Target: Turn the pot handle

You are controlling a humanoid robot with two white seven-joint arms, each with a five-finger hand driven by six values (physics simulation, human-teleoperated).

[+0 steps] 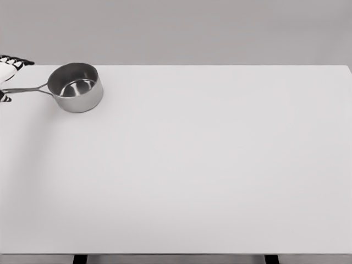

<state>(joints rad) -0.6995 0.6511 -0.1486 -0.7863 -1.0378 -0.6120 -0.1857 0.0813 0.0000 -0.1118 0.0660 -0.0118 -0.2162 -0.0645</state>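
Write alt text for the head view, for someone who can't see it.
A steel pot sits upright and empty at the far left of a white table, its long handle pointing left toward the picture's edge. The left hand shows only partly at that edge, around the handle's end; whether it grips is unclear. The right arm is out of view.
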